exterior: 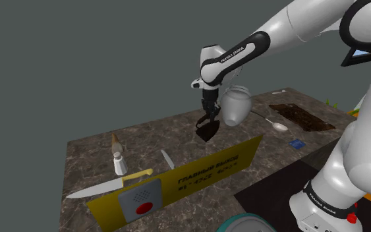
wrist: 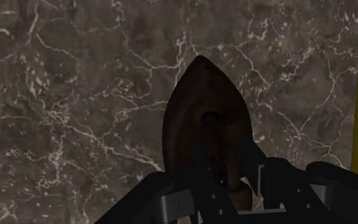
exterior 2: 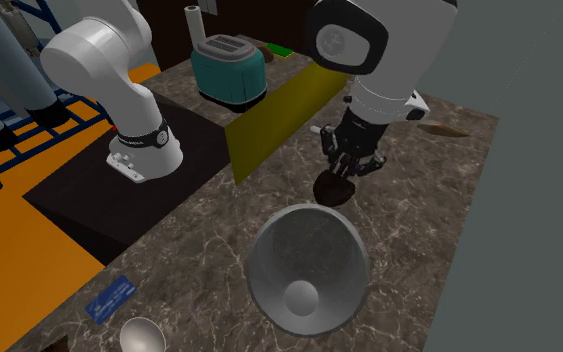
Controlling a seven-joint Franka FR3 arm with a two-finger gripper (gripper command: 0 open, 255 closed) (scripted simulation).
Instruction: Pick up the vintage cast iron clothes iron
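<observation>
One dark iron (exterior: pixel 207 126), seemingly clasped by the jaws, over a brown marbled counter (exterior: pixel 144 138); grey wall (exterior: pixel 78 53).

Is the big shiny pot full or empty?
Empty. The second exterior view looks down into the pot, and only its bare grey walls and rounded bottom show inside.

Tool (exterior 2: pixel 347 172) grips dark iron (exterior 2: pixel 333 190) from above, mid marbled surface (exterior 2: pixel 424 235); grey bowl (exterior 2: pixel 309 255) nearer, teal toaster (exterior 2: pixel 229 72) far left.
</observation>
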